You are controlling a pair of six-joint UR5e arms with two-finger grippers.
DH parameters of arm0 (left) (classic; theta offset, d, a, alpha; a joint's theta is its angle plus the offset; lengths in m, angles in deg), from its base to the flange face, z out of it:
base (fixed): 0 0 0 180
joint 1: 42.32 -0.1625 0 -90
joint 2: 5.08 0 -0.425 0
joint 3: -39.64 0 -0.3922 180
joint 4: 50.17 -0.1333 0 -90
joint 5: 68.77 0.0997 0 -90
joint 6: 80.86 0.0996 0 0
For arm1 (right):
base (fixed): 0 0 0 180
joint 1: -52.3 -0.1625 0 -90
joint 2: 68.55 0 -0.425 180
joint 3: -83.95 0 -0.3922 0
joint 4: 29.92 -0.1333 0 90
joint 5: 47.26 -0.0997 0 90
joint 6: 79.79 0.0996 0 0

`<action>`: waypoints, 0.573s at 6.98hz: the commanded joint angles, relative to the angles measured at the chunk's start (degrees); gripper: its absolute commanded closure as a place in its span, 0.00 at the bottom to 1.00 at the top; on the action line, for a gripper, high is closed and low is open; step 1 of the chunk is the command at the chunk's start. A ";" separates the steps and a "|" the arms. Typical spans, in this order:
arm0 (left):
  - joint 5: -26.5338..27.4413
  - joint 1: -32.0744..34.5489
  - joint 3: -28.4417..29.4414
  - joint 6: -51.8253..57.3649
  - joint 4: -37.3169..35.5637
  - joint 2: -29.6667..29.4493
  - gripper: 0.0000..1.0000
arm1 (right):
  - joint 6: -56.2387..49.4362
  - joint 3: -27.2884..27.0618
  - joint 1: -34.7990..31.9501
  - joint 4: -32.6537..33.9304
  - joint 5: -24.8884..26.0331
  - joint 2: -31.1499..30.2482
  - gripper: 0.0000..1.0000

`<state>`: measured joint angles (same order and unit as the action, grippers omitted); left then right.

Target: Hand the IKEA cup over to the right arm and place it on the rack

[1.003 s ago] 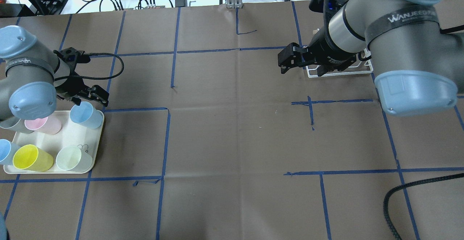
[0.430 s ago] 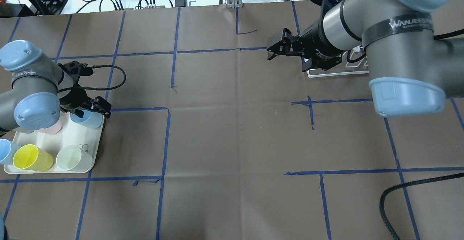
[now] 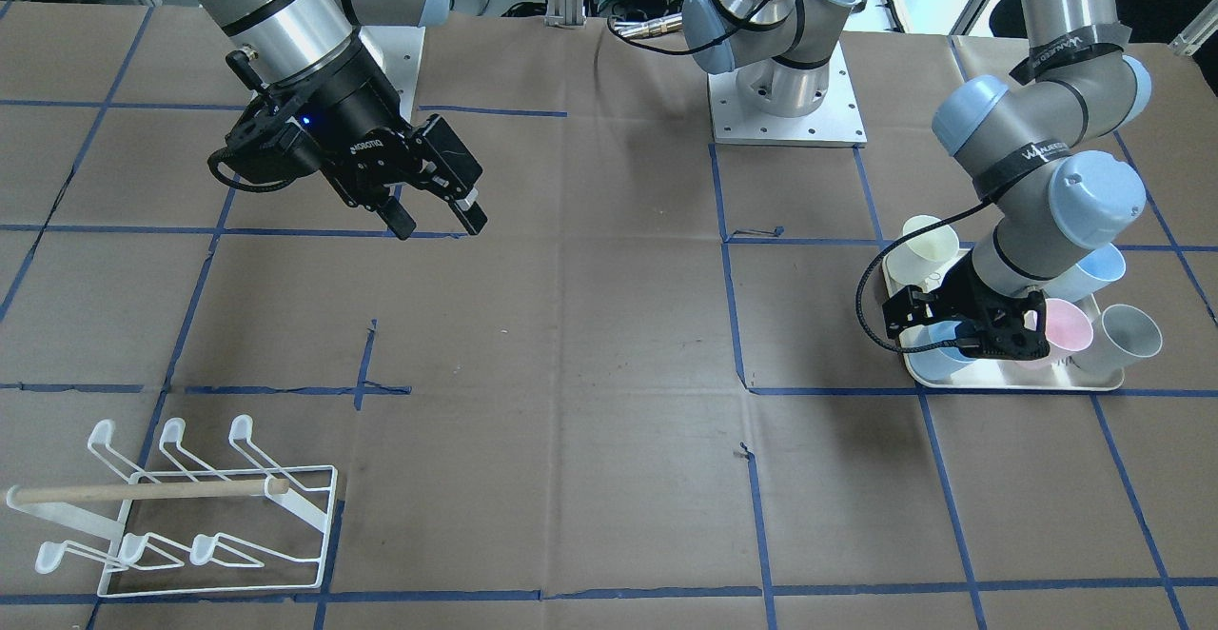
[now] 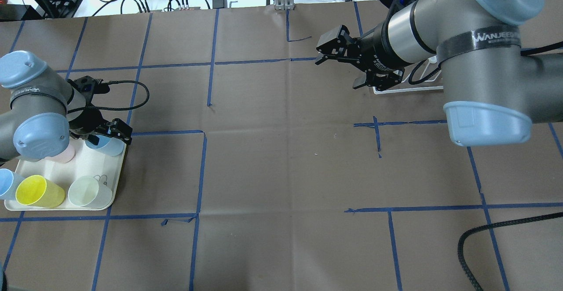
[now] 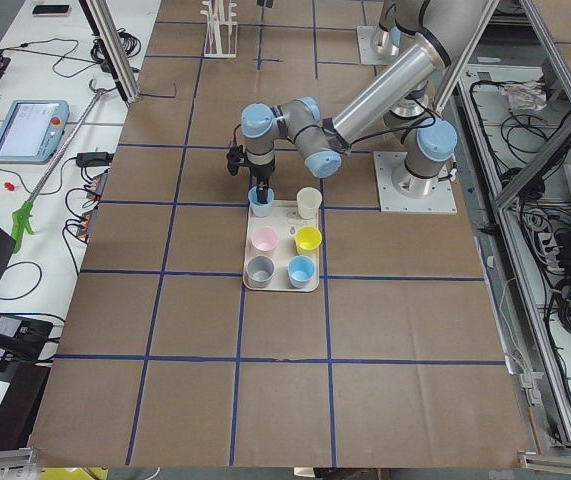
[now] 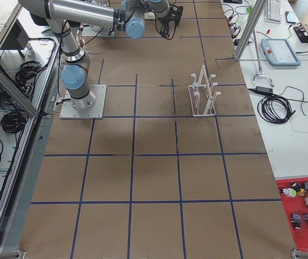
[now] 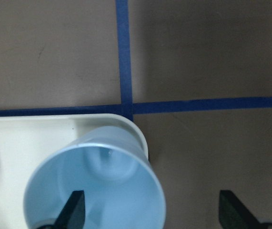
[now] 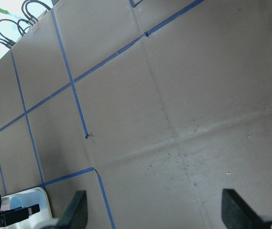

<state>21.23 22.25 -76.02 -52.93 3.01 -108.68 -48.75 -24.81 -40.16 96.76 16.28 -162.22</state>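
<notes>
Currently left jaws, spread, straddle blue cup (image 7: 97, 167) rim at tray (image 7: 12, 143) corner (right jaws spread).

a robotics lab: taped grid table (image 4: 281, 172), teach pendant (image 6: 280, 52), loose cables (image 6: 275, 108), aluminium framing (image 6: 249, 27).

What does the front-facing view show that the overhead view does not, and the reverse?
Only the front-facing view: the whole rack, with no cup on it, and a grey cup. Only the overhead view: the yellow cup; there the right arm hides most of the rack. Both: the left gripper at a blue cup on the tray, and the right gripper open, holding nothing.
</notes>
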 commanded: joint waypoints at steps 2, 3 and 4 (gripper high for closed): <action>-0.01 0.12 0.17 0.46 0.08 0.33 0.96 | 10.34 -8.36 0.00 16.95 -4.55 0.51 0.00; -0.01 0.12 0.96 0.55 0.08 0.42 1.00 | 12.45 -11.01 0.00 22.24 -5.53 0.51 0.00; -0.10 0.12 1.05 0.55 0.08 0.59 1.00 | 15.00 -11.56 0.00 23.25 -5.62 0.51 0.00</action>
<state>21.20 22.36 -75.30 -52.42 3.09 -108.23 -36.77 -34.56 -40.16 116.53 11.34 -161.74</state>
